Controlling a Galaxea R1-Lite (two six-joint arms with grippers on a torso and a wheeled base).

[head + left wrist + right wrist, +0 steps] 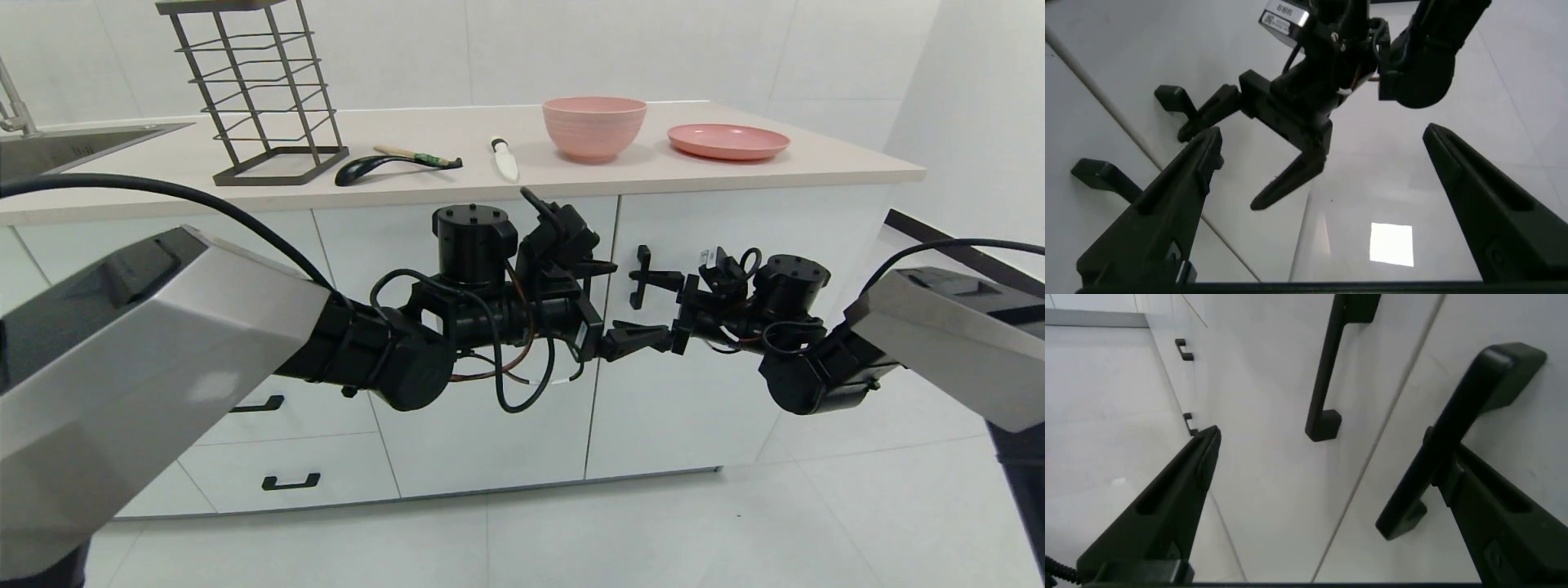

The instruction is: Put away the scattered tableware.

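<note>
- Several pieces of tableware sit on the pale countertop (816, 167), all well above and beyond both arms.
- One pink bowl (594, 126) stands upright toward the back of the counter. Its inside is hidden from this angle, so I cannot tell whether it holds anything.
- A pink plate (728, 140) lies flat near the bowl on the robot's right, not touching it.
- On the bowl's other side, a white utensil (505, 159) lies with its dark end pointing to the wall.
- A black spoon (359, 169) lies just beside the base of the wire rack (261, 90). A wooden piece with green marks (408, 153) runs along its handle. I cannot tell whether this piece is a separate item, and the marks are too small to read.
- The rack stands upright near the sink (73, 143), which is sunk into the counter at the far left.
- Both arms hang in front of the white cabinet doors (694, 237), their grippers facing each other with the tips near.
- The left gripper (600, 306) has its fingers spread wide with nothing between them.
- The right gripper (629, 314) is also spread wide and grasps nothing. In the right wrist view a black door handle (1331, 376) lies across the tip of one finger.
- A small white label (1284, 15) sits on the right gripper's body, with print too small to make out.
</note>
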